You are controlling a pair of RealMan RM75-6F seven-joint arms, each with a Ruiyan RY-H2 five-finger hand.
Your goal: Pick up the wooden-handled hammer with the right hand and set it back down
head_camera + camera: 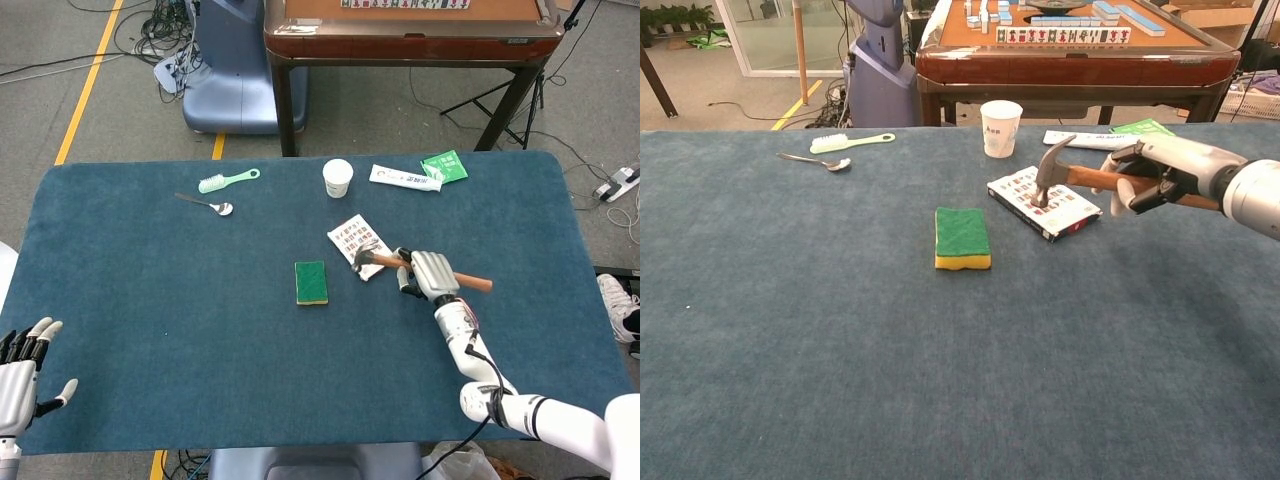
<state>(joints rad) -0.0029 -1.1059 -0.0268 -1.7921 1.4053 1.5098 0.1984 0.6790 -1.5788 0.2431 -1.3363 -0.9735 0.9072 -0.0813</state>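
Note:
My right hand (428,273) (1152,170) grips the wooden handle of the hammer (470,279) (1080,176) and holds it in the air above the table. The metal head (364,260) (1047,172) points left and hangs over the small printed card box (350,238) (1040,200). The handle's end sticks out to the right of the hand. My left hand (20,365) hovers at the near left corner of the table with fingers spread, holding nothing; the chest view does not show it.
A green and yellow sponge (311,282) (962,238) lies left of the hammer head. Further back are a white paper cup (338,178) (1001,127), a toothpaste tube (405,178), a green packet (445,166), a green brush (227,180) and a spoon (208,205). The blue table cover (180,300) spans the view.

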